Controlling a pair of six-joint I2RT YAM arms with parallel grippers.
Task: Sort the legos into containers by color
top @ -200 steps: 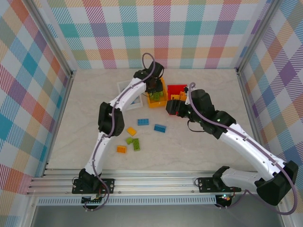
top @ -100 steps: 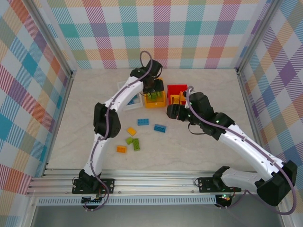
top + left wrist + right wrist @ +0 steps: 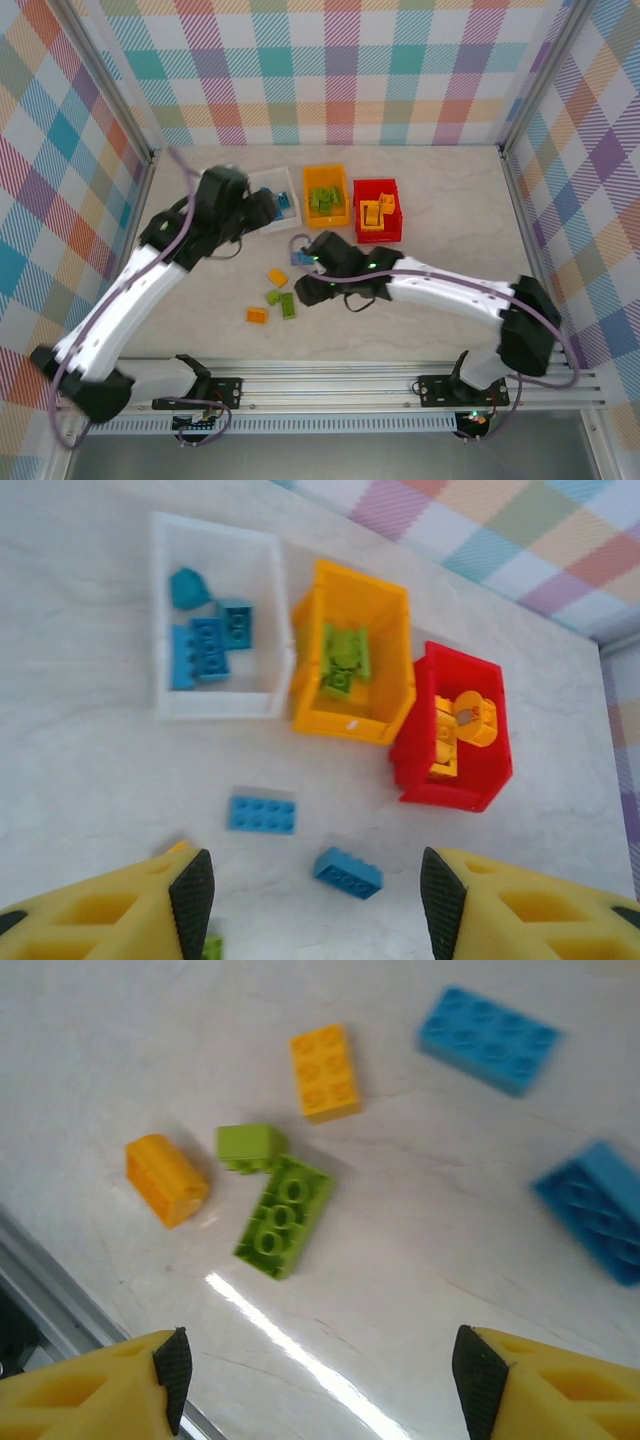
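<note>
Three bins stand in a row at the back: the white bin (image 3: 216,704) holds blue bricks (image 3: 205,645), the orange bin (image 3: 340,723) holds green bricks (image 3: 343,658), the red bin (image 3: 445,785) holds yellow ones (image 3: 462,725). Loose on the table lie two blue bricks (image 3: 261,814) (image 3: 347,872), two orange bricks (image 3: 324,1072) (image 3: 166,1180) and two green bricks (image 3: 250,1146) (image 3: 284,1215). My left gripper (image 3: 268,212) hangs open by the white bin (image 3: 285,175), holding nothing. My right gripper (image 3: 305,288) is open above the loose bricks, with the long green one just ahead of its fingers.
The metal rail of the table's near edge (image 3: 60,1305) runs in front of the orange brick. Bare marble lies between the loose bricks and the bins. Checked walls close in the table on three sides. The right arm's forearm (image 3: 440,292) stretches across the right half.
The left arm has swung away from the orange bin to the left of the white bin. The right arm has left the red bin and come down over the loose bricks.
</note>
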